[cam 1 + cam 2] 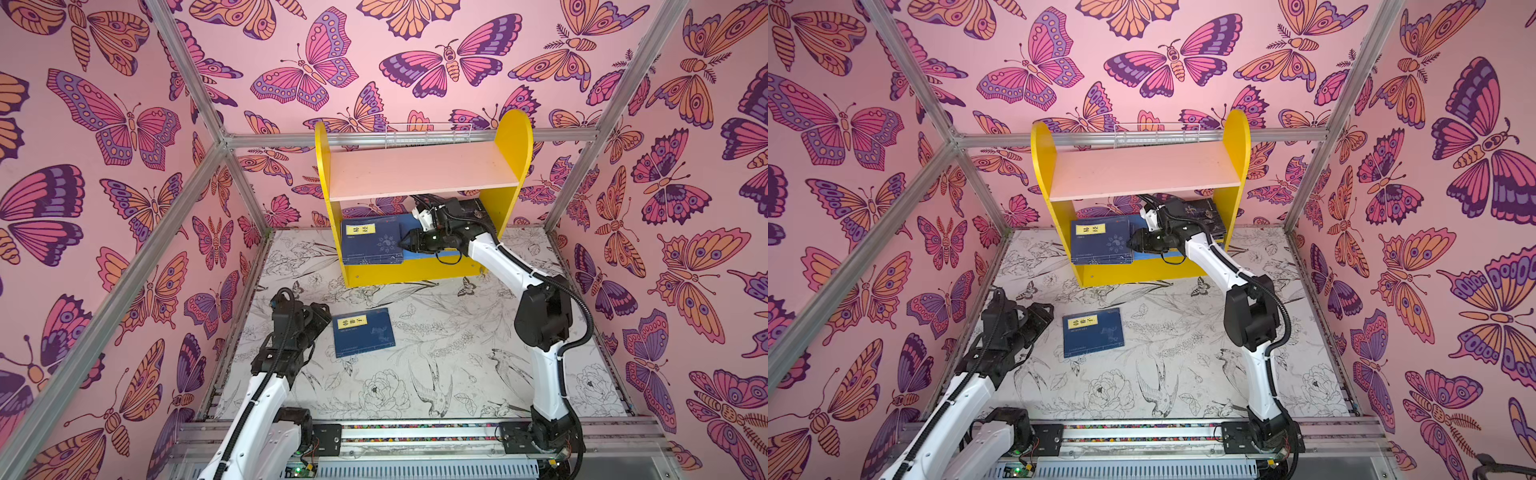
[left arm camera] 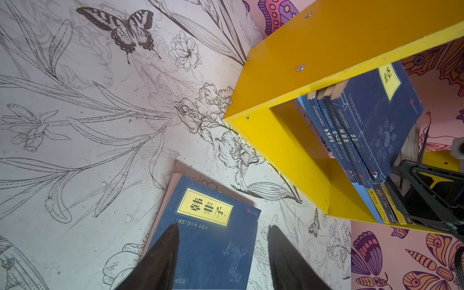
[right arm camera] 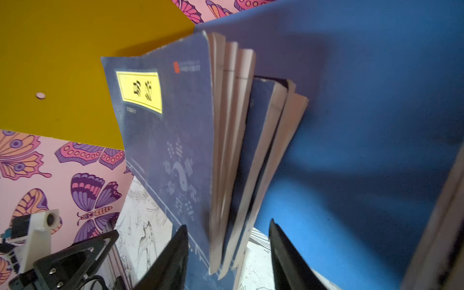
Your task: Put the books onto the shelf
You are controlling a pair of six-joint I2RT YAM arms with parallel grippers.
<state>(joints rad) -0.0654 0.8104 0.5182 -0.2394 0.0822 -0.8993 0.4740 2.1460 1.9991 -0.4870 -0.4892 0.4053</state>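
Your left gripper [image 2: 223,229] gaped over the book [image 1: 363,332] toward table's [image 1: 457,353] left edge | right gripper [image 3: 228,223] gaped at shelved books [image 1: 370,243] | book seemed light, floppy; grip the spine.

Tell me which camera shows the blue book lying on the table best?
The left wrist view: the book is close, its yellow label readable, though the frame edge crops it. Both top views show the book whole but small. The right wrist view misses it.

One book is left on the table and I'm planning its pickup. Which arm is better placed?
Left. The left gripper is open right by the blue book, while the right gripper is at the shelf among shelved books.
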